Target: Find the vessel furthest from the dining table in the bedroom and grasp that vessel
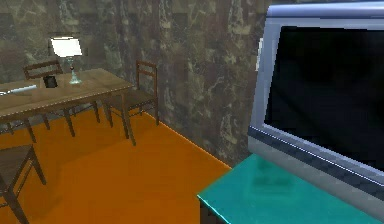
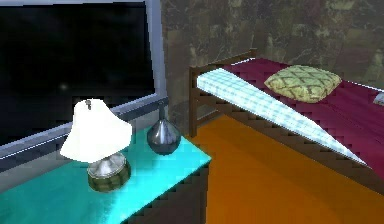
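**Target.** The vessel is a small grey vase (image 2: 163, 134). It stands upright on the teal table (image 2: 165, 180), near the end edge that faces the bed (image 2: 300, 115) and close to the back edge. The lower corner of the TV (image 2: 70, 60) is directly behind it. A white-shaded lamp (image 2: 95, 135) stands just beside the vase, on the side away from the bed. The two do not touch. The dining table (image 1: 90, 88) is well apart, across the orange floor.

**Pincer.** Its state cannot be told from these views.

**Handling properties (estimated).**
- Rigid: the round belly and narrow neck suggest ceramic or metal, so the wall should not give under pressure.
- Smooth: the surface has a sheen, so expect low friction and some slip on the curved belly.
- Light: the vase is small and probably hollow.
- Fragile if ceramic, so avoid knocking it against the TV or the lamp base.
- Tippable: the foot looks narrower than the belly.

**Grip point.** Take hold at the neck, or just below it where the shoulder widens, so the flare resists slipping downward. Approach from the bed-side end edge, where the table is bare. The lamp blocks the opposite side.
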Robot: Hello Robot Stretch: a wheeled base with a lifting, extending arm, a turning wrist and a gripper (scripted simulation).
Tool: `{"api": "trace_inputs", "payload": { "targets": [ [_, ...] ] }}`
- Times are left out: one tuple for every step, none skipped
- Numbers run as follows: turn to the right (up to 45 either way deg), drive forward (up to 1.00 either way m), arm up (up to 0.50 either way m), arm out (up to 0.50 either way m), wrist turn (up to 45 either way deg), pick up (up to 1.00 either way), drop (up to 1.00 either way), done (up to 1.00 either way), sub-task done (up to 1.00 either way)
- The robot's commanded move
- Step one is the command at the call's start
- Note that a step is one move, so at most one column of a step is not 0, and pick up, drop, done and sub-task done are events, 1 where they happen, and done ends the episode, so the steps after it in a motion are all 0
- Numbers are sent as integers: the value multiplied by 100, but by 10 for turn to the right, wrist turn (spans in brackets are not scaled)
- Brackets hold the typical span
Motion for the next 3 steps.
{"api": "trace_inputs", "payload": {
  "targets": [
    [0,0,50,0,0,0,0,0,0],
    [0,0,34,0,0,0,0,0,0],
    [0,0,0,50,0,0,0,0,0]
  ]
}}
